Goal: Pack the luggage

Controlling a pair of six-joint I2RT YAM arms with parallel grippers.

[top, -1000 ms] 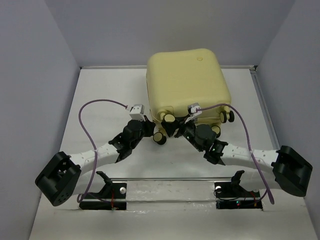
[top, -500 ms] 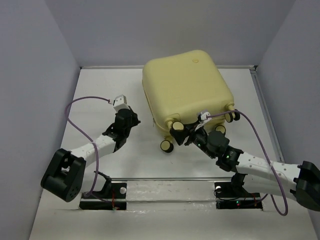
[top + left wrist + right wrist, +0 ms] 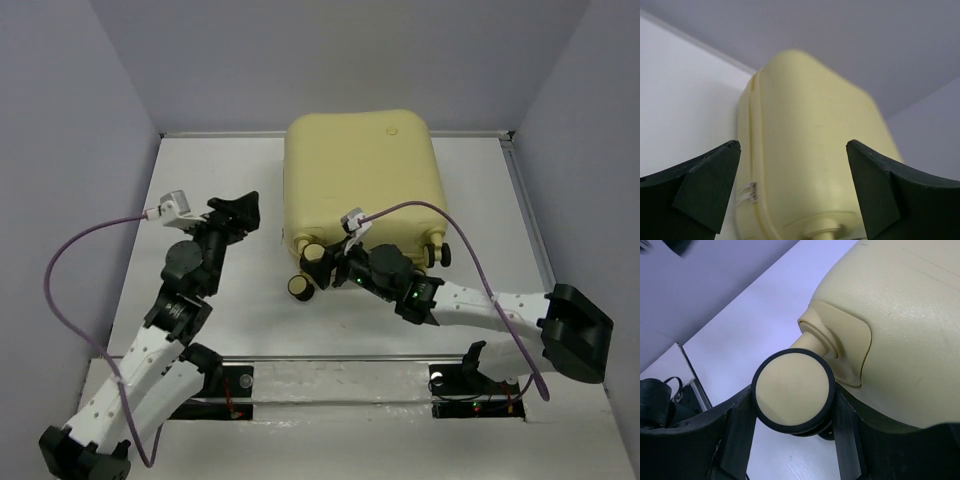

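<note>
Soft, even light from above keeps the overhead view bright, with only faint shadows on the white table (image 3: 490, 190). In the left wrist view the luggage (image 3: 810, 150) looks smeared (motion or focus, unclear). The right wrist view is sharp, with mild sheen at upper right.

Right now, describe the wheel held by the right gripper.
Find the large pale-yellow hard-shell suitcase on the white table. Along its near edge, find the small black-rimmed yellow wheel. Alone among the wheels, it sits pinched in the right gripper.
</note>
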